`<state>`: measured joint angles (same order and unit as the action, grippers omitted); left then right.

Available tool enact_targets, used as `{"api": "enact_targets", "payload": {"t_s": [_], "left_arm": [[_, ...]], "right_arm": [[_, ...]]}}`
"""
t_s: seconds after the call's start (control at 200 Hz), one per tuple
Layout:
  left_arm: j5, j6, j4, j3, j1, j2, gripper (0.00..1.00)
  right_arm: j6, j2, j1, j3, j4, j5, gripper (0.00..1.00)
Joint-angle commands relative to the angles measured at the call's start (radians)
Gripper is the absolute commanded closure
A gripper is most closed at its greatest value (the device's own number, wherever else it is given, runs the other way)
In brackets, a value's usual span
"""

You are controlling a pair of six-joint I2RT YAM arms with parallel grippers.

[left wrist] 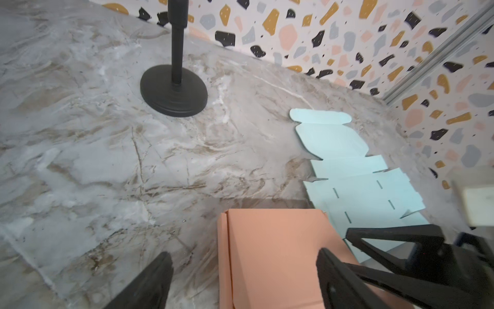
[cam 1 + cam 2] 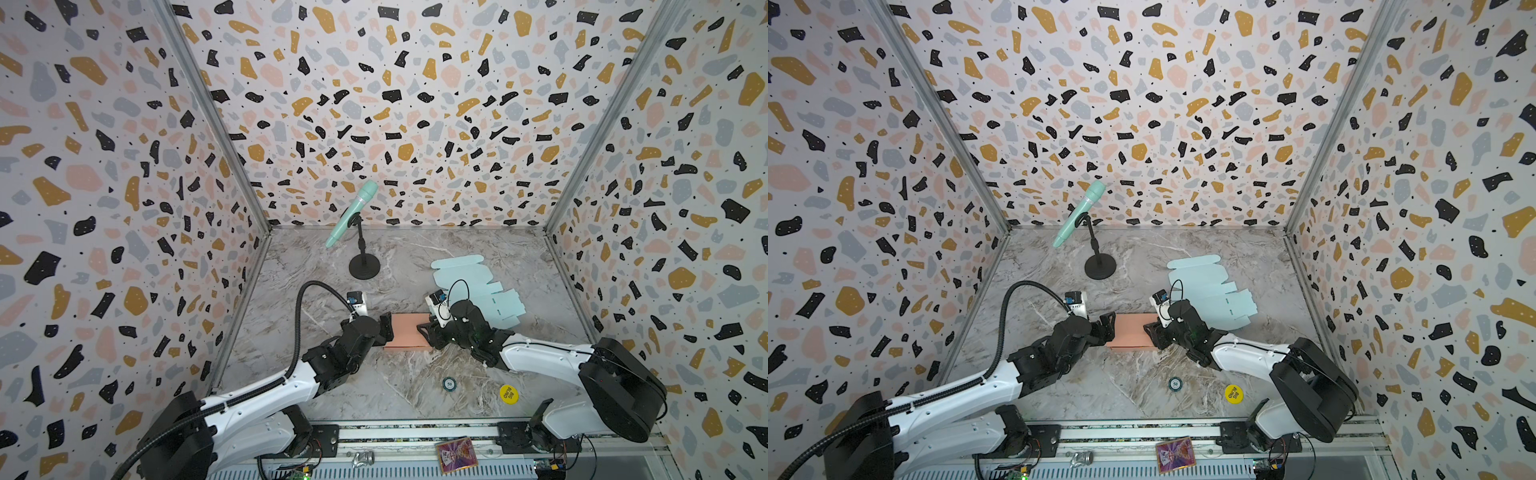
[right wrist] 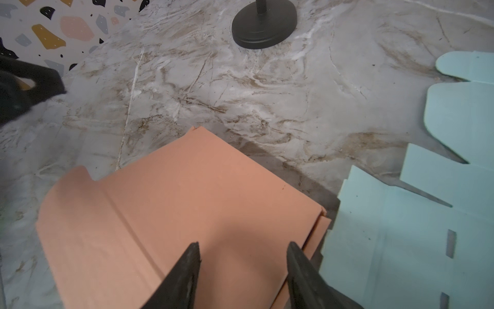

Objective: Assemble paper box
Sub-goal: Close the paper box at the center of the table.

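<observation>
Between the two grippers, near the middle of the marble table (image 2: 415, 374): the salmon paper box (image 2: 409, 331), front flap still untucked, lid flat on top. At its left end, the left gripper (image 1: 242, 283), jaws spread wide, one finger over the lid and one off the side, gripping nothing. At its right end, the right gripper (image 3: 243, 270), jaws partly apart over the lid; cannot tell whether touching or pressing. Probably the closing step: best done by pressing the lid down evenly from both ends, keeping the box square against the table, and tucking the front flap fully in before letting go. Just right of and behind the box, a flat mint box blank (image 2: 482, 291), unfolded, its near corner close to the right gripper and easy to snag or drag. Farther back, a black stand (image 2: 364, 266) holding a mint microphone (image 2: 353, 212), well apart. Nearer, a poker chip (image 2: 449, 383) and a yellow disc (image 2: 508, 393), clear of the work.
</observation>
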<state>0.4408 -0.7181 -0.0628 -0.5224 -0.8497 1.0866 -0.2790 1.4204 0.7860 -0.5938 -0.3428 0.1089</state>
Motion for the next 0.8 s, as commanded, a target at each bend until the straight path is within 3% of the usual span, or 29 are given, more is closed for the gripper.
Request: {"api": "enact_targets", "payload": {"t_s": [0.0,0.551,0.796], "left_arm": [[-0.076,0.017,-0.035,0.011,0.016,0.046,0.16],[-0.104,0.014,-0.118,0.095,0.021,0.143,0.31],[-0.103,0.012,-0.131,0.119,0.022,0.144,0.35]], "right_arm": [[-0.015,0.003,0.006,0.009,0.006,0.018,0.47],[-0.040,0.015,0.004,0.030,0.001,0.043,0.47],[-0.103,0.016,-0.040,0.072,-0.075,0.160,0.47]]}}
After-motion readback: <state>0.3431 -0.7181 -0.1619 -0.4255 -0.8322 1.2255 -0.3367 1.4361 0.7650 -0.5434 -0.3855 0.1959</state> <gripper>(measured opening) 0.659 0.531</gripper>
